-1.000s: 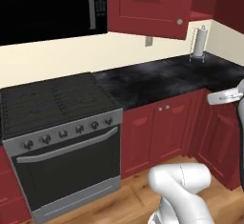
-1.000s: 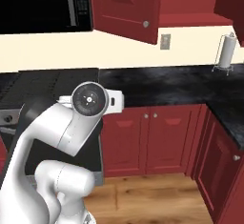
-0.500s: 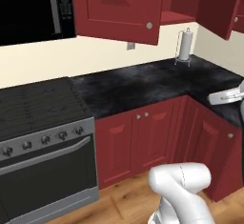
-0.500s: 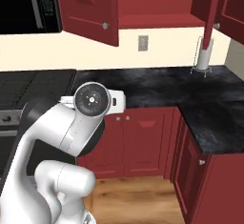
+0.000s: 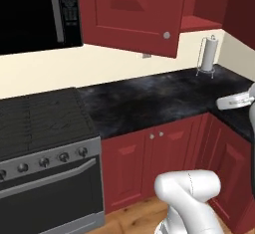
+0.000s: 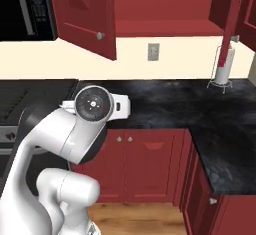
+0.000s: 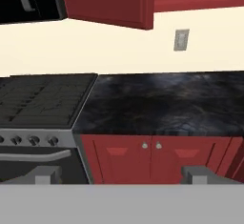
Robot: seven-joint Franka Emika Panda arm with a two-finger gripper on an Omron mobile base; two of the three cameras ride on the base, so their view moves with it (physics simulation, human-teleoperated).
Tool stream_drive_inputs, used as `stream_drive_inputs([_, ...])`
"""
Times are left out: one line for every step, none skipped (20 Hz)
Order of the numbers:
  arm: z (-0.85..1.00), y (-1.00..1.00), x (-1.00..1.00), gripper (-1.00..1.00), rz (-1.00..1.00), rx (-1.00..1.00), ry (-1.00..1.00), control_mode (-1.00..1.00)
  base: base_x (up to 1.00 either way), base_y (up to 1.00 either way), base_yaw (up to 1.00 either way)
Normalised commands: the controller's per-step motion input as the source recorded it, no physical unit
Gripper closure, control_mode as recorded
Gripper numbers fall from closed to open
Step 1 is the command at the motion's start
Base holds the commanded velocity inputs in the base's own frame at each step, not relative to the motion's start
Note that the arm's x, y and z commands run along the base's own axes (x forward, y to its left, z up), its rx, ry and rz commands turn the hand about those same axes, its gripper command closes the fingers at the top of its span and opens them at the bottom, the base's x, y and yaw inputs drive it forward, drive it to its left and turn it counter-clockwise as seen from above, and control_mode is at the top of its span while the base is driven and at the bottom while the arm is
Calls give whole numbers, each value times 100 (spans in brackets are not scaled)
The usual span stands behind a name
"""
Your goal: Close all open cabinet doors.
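Hand view: the 2 dark fingertips (image 7: 45, 174) are seen low at 7 and 5 o'clock, spread about as wide as they go, and nothing is held between them. The gripper (image 7: 121, 176) is pointed at the black counter (image 7: 167, 104) and the stove (image 7: 43, 99), well below the work.

An open cabinet door (image 7: 107, 1) is swung out at 12 o'clock, its silver knob (image 6: 100, 35) seen near the lower corner in the right base view. A 2nd open cabinet door (image 6: 231, 14) is seen edge-on at 2 o'clock in that view, near the paper towel holder (image 6: 223, 69).

For a good closing, the hand is judged to need raising to the outer face near the knob side, so that a flat push swings the door shut.

The cabinet interior (image 6: 160, 4) is judged bare; its upper part is cut off.
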Motion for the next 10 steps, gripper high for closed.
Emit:
stream_drive_inputs([0,0,0,-100,0,0,0,100,3,-74,24])
stream_drive_inputs([0,0,0,-100,0,0,0,100,2,-67,20])
stream_drive_inputs([0,0,0,-100,0,0,0,100,0,-68,17])
stream_drive_inputs([0,0,0,-100,0,0,0,100,0,-66,14])
stream_drive_inputs([0,0,0,-100,0,0,0,100,0,-62,12])
stream_drive_inputs([0,0,0,-100,0,0,0,100,11,-50,9])
stream_drive_inputs([0,0,0,-100,0,0,0,100,18,-44,8])
stream_drive_inputs([0,0,0,-100,0,0,0,100,20,-43,8])
stream_drive_inputs([0,0,0,-100,0,0,0,100,24,-42,7])
stream_drive_inputs([0,0,0,-100,0,0,0,100,24,-41,7])
